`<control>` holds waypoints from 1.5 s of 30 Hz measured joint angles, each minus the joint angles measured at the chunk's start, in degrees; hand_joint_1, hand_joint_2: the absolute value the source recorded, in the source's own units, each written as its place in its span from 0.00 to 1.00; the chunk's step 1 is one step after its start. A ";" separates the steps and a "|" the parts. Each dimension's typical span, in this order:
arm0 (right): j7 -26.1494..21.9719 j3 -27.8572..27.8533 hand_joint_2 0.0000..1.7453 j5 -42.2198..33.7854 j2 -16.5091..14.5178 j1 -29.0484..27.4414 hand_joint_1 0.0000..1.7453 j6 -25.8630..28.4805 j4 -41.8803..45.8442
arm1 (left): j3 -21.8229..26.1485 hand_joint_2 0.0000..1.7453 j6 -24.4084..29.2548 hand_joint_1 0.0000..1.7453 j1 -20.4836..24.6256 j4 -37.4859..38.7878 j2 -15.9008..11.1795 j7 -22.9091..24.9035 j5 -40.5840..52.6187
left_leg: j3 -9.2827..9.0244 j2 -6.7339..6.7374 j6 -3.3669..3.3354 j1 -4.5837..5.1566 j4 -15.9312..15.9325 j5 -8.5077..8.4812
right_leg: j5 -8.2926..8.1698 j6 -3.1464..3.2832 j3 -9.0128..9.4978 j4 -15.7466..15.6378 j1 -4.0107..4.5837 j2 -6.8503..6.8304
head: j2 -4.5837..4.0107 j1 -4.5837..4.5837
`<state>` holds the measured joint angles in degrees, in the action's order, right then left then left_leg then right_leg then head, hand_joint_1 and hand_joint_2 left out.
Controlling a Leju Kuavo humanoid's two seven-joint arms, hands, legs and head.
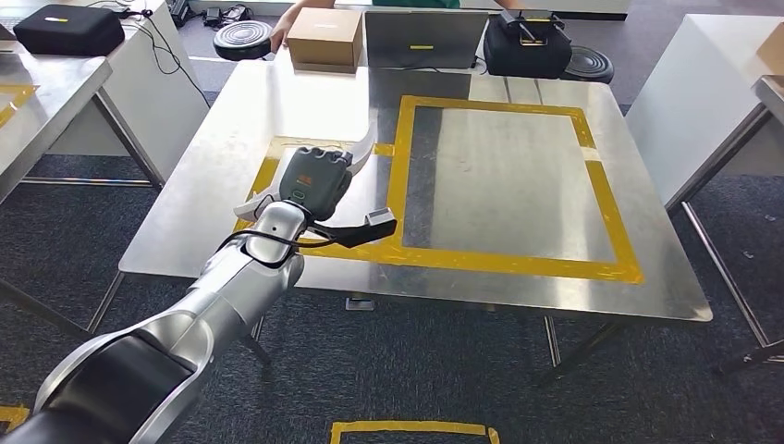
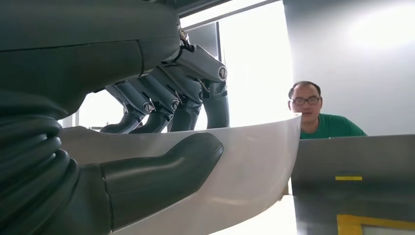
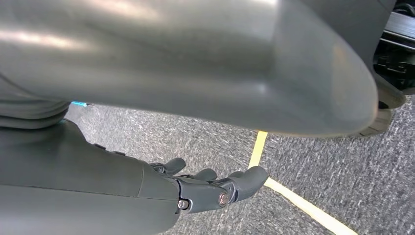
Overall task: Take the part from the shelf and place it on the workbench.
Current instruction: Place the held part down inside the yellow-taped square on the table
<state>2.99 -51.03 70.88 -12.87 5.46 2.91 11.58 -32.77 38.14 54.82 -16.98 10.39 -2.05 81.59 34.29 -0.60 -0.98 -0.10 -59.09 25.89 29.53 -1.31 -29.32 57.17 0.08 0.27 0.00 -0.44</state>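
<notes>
**Reader:** White plastic, is that what the part is made of?

**Describer:** It looks so. The part (image 1: 362, 148) is a thin, curved white panel, probably light and slightly flexible, with a smooth face that could slip. The left hand (image 1: 314, 180) holds it over the workbench (image 1: 518, 277), thumb (image 2: 161, 171) on one face and fingers (image 2: 166, 105) curled over the top edge. That mid-edge hold seems sensible.

**Reader:** How much room is there?

**Describer:** From the left: the hand hovers above a small yellow-taped outline, well inside the bench's near edge. A larger taped rectangle (image 1: 606, 213) lies bare to its right. A cardboard box (image 1: 324, 39) sits at the far edge.

**Reader:** And the other hand?

**Describer:** The right hand (image 3: 210, 188) hangs over carpet, fingers open and nearly straight, holding nothing.
</notes>
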 joint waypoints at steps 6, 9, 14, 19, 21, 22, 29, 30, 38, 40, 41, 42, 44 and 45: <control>0.30 0.02 0.00 0.13 0.00 0.30 0.00 -0.01 0.01 | 2.19 1.00 -1.54 1.00 0.02 0.81 0.47 -2.40 -1.38 | 0.01 0.01 0.00 -0.01 0.00 0.00 | 0.00 0.00 -0.02 0.01 0.00 0.00 | 0.00 0.00; 0.45 0.02 0.00 0.19 0.00 0.38 0.00 -0.01 0.01 | 2.80 1.00 -1.63 1.00 0.02 0.94 0.60 -2.53 -1.45 | 0.01 0.01 0.00 -0.01 0.00 0.00 | 0.00 0.00 -0.02 0.00 0.00 0.00 | 0.00 0.00; 0.57 0.02 0.00 0.26 0.00 0.43 0.00 -0.01 0.00 | 3.29 1.00 -1.55 1.00 0.02 1.26 0.81 -3.78 -1.61 | 0.01 0.00 0.00 0.00 0.00 0.00 | 0.00 0.00 -0.01 0.00 0.00 0.00 | 0.00 0.00; 0.43 0.02 0.00 0.24 0.00 0.41 0.00 0.00 0.00 | 3.60 1.00 1.05 1.00 0.02 1.27 1.20 -3.45 -0.20 | 0.00 0.00 0.00 0.00 0.00 0.00 | 0.00 0.00 -0.01 0.00 0.00 0.00 | 0.00 0.00; 0.39 0.02 0.00 0.13 0.00 0.37 0.00 0.00 0.00 | 3.75 1.00 1.58 1.00 0.02 1.18 1.34 -3.14 0.61 | 0.00 0.01 0.00 0.00 0.00 0.00 | 0.00 0.00 -0.02 0.00 0.00 0.00 | 0.00 0.00; 0.35 0.02 0.00 0.05 0.00 0.34 0.00 -0.01 0.00 | 3.79 1.00 1.67 1.00 0.02 1.00 1.38 -3.01 1.09 | 0.01 0.01 0.00 0.00 0.00 0.00 | 0.00 0.00 -0.02 0.00 0.00 0.00 | 0.00 0.00; -0.40 0.02 0.00 -0.26 -0.01 0.17 0.00 -0.01 0.00 | 4.41 1.00 1.79 1.00 0.01 -1.50 1.57 -2.95 4.06 | 0.00 0.01 0.00 0.00 0.00 0.00 | 0.00 0.00 -0.02 0.00 0.00 0.00 | 0.00 0.00; -0.45 0.02 0.00 -0.26 -0.02 0.16 0.00 -0.01 0.00 | 4.48 1.00 1.79 1.00 0.01 -1.63 1.59 -2.98 4.31 | 0.00 0.01 0.00 0.00 0.00 0.00 | 0.00 0.00 -0.02 0.00 0.00 0.00 | 0.00 0.00; -0.61 -0.01 0.00 -0.24 -0.02 0.00 0.00 -0.01 0.00 | 5.77 1.00 1.79 1.00 0.01 -1.75 1.72 -3.00 5.45 | 0.00 0.01 0.00 0.00 0.00 0.00 | 0.00 0.00 -0.02 0.00 0.00 0.00 | 0.00 0.00; -0.70 -0.01 0.00 -0.24 -0.02 -0.06 0.00 -0.01 0.00 | 5.91 1.00 1.79 1.00 0.01 -1.75 1.72 -3.00 5.56 | 0.01 0.01 0.00 0.00 0.00 0.00 | 0.00 0.00 -0.02 0.00 0.00 0.00 | 0.00 0.00; -0.74 -0.01 0.00 -0.24 -0.02 -0.08 0.00 0.00 0.00 | 6.00 1.00 1.79 1.00 0.01 -1.74 1.72 -3.00 5.59 | 0.01 0.01 0.00 0.00 0.00 0.00 | 0.00 0.00 -0.02 0.00 0.00 0.00 | 0.00 0.00; -0.76 -0.01 0.00 -0.24 -0.02 -0.10 0.00 0.00 0.00 | 6.09 1.00 1.79 1.00 0.01 -1.74 1.72 -3.02 5.60 | 0.01 0.01 0.00 0.00 0.00 0.00 | 0.00 0.00 -0.02 0.00 0.00 0.00 | 0.00 0.00; -0.72 -0.02 0.00 -0.24 -0.02 -0.13 0.00 0.00 0.00 | 6.22 1.00 1.79 1.00 0.01 -1.73 1.72 -3.06 5.69 | 0.01 0.01 0.00 0.00 0.00 0.00 | 0.00 0.00 -0.02 0.00 0.00 0.00 | 0.00 0.00; -0.64 -0.02 0.00 -0.24 -0.02 -0.14 0.00 0.00 0.00 | 6.25 1.00 1.79 1.00 0.01 -1.74 1.72 -3.04 5.83 | 0.01 0.01 0.00 0.00 0.00 0.00 | 0.00 0.00 -0.03 0.00 0.00 0.00 | 0.00 0.00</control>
<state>2.35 -51.05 70.64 -12.90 5.32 2.91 11.58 -26.52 39.93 54.83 -18.73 12.11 -5.09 87.42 34.30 -0.59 -0.97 -0.10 -59.08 25.89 29.53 -1.31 -29.35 57.17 0.08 0.27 0.00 -0.44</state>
